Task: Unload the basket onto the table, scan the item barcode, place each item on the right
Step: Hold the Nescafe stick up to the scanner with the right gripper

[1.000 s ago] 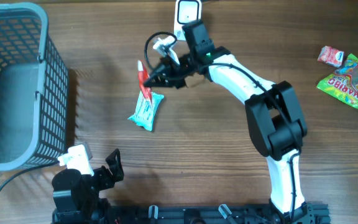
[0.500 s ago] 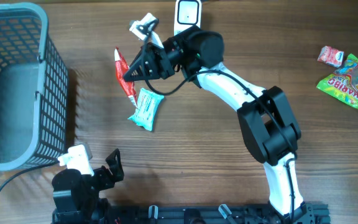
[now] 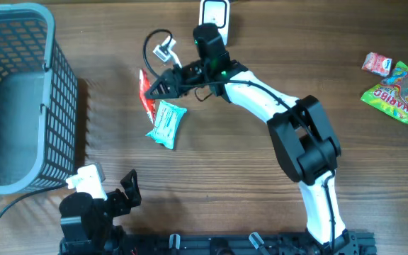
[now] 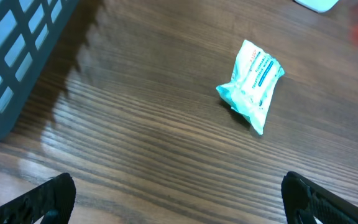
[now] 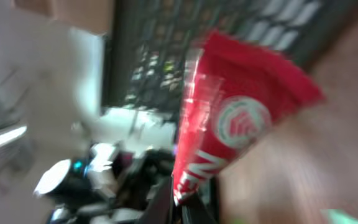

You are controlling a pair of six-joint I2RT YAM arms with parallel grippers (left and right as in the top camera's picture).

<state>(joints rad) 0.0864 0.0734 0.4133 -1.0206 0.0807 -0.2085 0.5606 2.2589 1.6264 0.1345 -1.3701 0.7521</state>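
Right now my right end effector [image 3: 156,89] is clamped shut on the red packet [image 3: 145,92], pinching it by one end, so the rest hangs loose above the bench [image 3: 261,205], just beside the teal packet [image 3: 166,122]. My left end effector [image 3: 127,190] sits parked at the near edge with its jaws wide apart and nothing between them. The white device [image 3: 213,14] at the far edge, which I take for the scanner, is near the wrist but well apart from the packet itself.

My worries from here:
- The grip is on a thin, slick edge, so a quick wrist turn could let the packet slide out.
- The film is floppy (the wrist view is smeared), so the barcode may fold or face away from the scanner.
- Swinging low could drag the teal packet.
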